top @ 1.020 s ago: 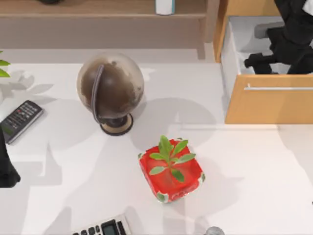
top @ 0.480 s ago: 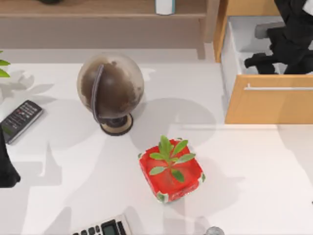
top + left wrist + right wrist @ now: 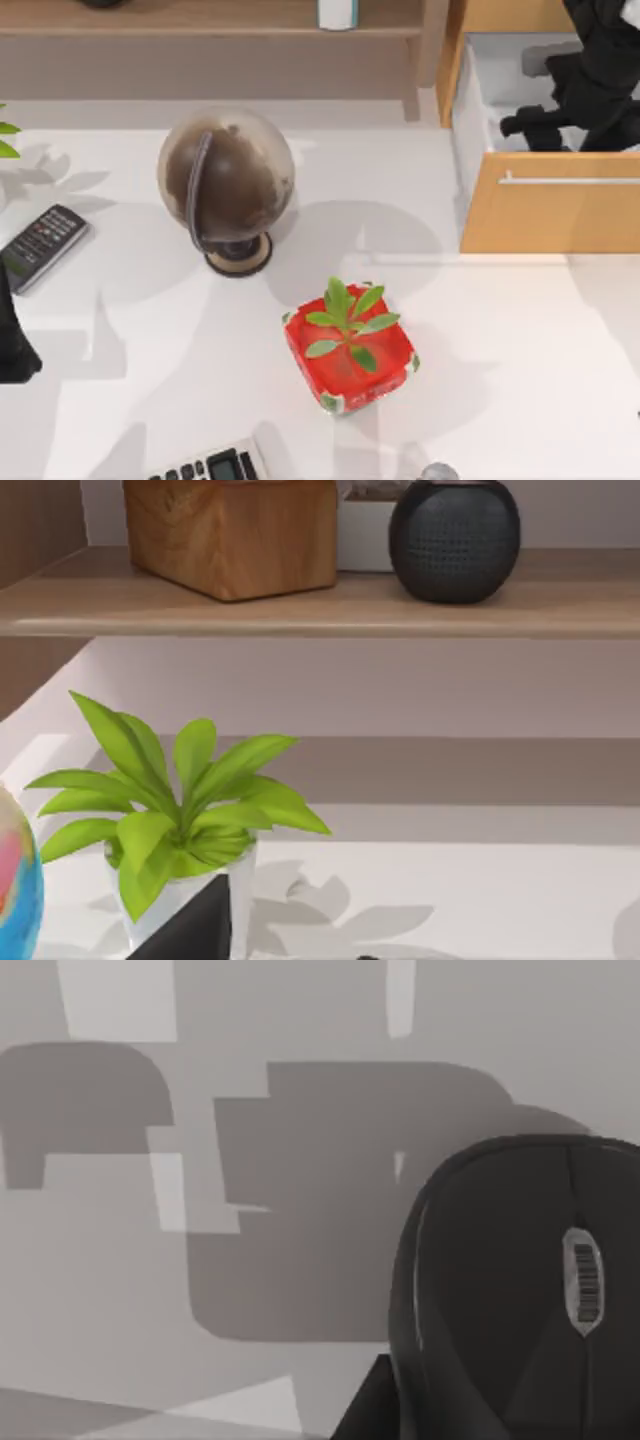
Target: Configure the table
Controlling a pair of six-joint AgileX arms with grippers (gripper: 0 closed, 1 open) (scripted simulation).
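The white table (image 3: 520, 350) spans the top view. At its right rear a wooden drawer (image 3: 550, 215) stands pulled open, and my right gripper (image 3: 515, 125) hangs over its pale inside. A black computer mouse (image 3: 520, 1290) with a scroll wheel lies very close to the camera in the right wrist view, on the drawer's grey floor. Whether the gripper touches it I cannot tell. My left arm (image 3: 12, 345) is parked at the table's left edge.
A dark globe (image 3: 225, 180) stands left of centre, with a red pot with a green plant (image 3: 348, 345) in front of it. A remote (image 3: 40, 245) lies at the left and a calculator (image 3: 210, 465) at the front edge. A white-potted plant (image 3: 175, 810) sits below a shelf with a black speaker (image 3: 455, 535).
My right arm has shifted slightly over the open drawer. Nothing on the table has moved.
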